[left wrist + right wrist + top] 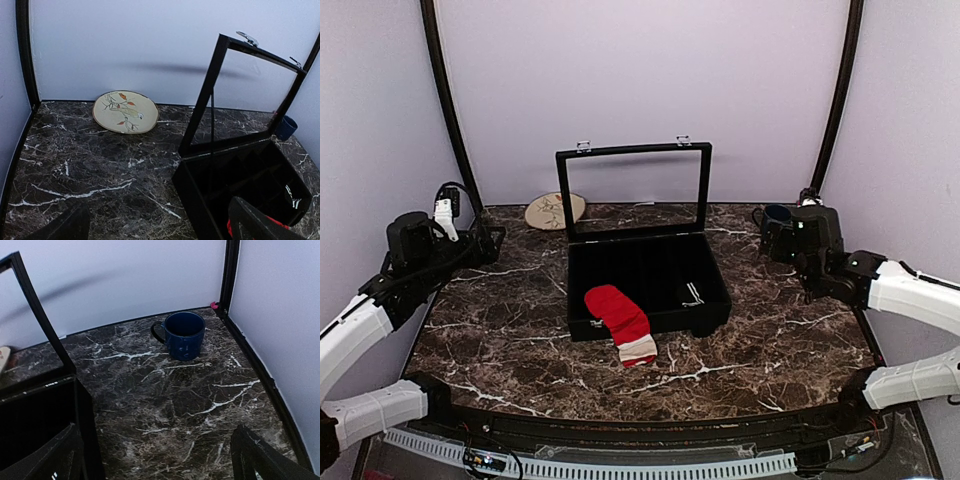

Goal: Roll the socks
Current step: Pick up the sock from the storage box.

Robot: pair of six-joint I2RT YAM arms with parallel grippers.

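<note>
The socks (621, 320) are bright red with a cream ribbed cuff. They hang over the front wall of the open black case (688, 320), and the cuff rests on the marble table (500, 340). My left gripper (486, 242) hovers open over the table's back left, far from the socks. In the left wrist view the left gripper (160, 231) holds nothing, and a sliver of the red socks (230, 228) shows beside its right fingertip (252, 222). My right gripper (772, 238) is open and empty at the back right. The right wrist view shows the right gripper (157, 465) over bare marble.
The case's glass lid (633, 190) stands upright at the back. A cream plate (555, 210) with a bird painted on it lies at the back left. A dark blue mug (184, 335) stands in the back right corner. Black frame posts and pale walls close in the table.
</note>
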